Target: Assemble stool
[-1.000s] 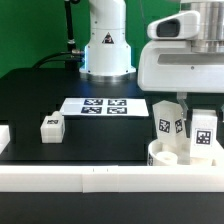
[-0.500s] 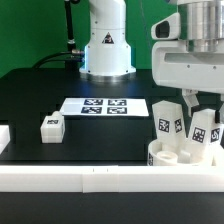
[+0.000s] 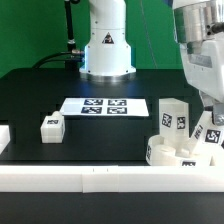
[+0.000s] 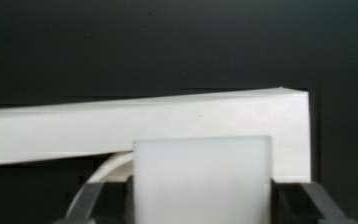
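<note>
Seating the held leg (image 3: 208,136) in the seat (image 3: 165,156) is, judging by the layout, the step in hand. The jaws are closed on this leg; in the wrist view the white block sits between the fingers (image 4: 297,205). It stands tilted, with its lower end set in the seat directly below the jaws.

Procedure:
1. Keep the held leg at its tilt while turning it in the seat.
2. Keep the lower end in its hole. The holes below the jaws are hidden, so confirm alignment by feel.
3. Turn slowly and release only when the leg stands unaided.

Clearances:
- The standing leg (image 3: 172,122) rises from the seat just beside the jaws. The gap is narrow, so avoid sideways travel toward it.
- The rail (image 3: 90,180) runs below the jaws, close in front of the seat. The seat has little room to slide that way.
- The counter (image 3: 30,100) lies open away from the jaws, toward the exterior view's left.
- The loose leg (image 3: 52,127) and the marker board (image 3: 104,106) lie well apart from the jaws.
- Straight up is the safest withdrawal.
</note>
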### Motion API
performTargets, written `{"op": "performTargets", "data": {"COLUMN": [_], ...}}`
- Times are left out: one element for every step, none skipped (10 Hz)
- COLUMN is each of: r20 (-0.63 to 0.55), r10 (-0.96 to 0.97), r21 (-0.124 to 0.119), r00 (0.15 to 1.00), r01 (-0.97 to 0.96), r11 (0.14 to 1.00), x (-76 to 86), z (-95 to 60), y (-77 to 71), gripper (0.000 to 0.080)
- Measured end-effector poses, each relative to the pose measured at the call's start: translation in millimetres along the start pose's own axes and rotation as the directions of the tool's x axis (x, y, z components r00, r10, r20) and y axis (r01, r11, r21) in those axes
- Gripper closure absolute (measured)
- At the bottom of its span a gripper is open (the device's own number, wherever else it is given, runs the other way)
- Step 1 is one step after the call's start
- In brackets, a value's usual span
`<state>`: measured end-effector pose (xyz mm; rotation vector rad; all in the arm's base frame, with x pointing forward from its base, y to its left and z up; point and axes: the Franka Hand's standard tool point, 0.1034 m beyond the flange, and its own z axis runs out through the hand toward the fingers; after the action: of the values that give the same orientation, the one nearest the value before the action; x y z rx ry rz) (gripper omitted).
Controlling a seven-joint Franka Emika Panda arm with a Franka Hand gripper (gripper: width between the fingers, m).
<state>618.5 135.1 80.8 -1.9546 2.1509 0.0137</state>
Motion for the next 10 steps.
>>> {"op": "performTargets", "data": {"r20": [0.012, 0.019, 0.021, 0.022, 0.022, 0.031, 0.039, 0.037, 0.021, 0.007], "r10": [0.103, 0.173, 0.206, 0.186, 0.143, 0.079, 0.042, -0.036, -0.077, -0.07], "r21": [0.002, 0.001, 0.0, 0.0, 0.002, 0.019, 0.037, 0.048, 0.072, 0.081], "r00": [0.995, 0.985, 0.978, 0.982, 0.989, 0.996, 0.998, 0.999, 0.997, 0.998], "r01": [-0.103, -0.174, -0.206, -0.186, -0.143, -0.08, -0.044, 0.034, 0.076, 0.069], "r11": [0.995, 0.985, 0.978, 0.982, 0.99, 0.997, 0.998, 0.998, 0.995, 0.994], "x": [1.3, 1.6, 1.8, 1.5, 3.1, 9.3, 17.3, 31.3, 55.4, 70.7], "z": [0.2, 0.2, 0.5, 0.7, -2.4, -19.2, -36.4, -51.5, -69.1, -72.5], "y": [-0.6, -0.6, -0.4, -0.1, -1.5, -5.0, -2.0, -1.5, -8.5, -11.9], "gripper": [0.0465, 0.0465, 0.0463, 0.0463, 0.029, 0.018, 0.0159, 0.0159, 0.0151, 0.0151]}}
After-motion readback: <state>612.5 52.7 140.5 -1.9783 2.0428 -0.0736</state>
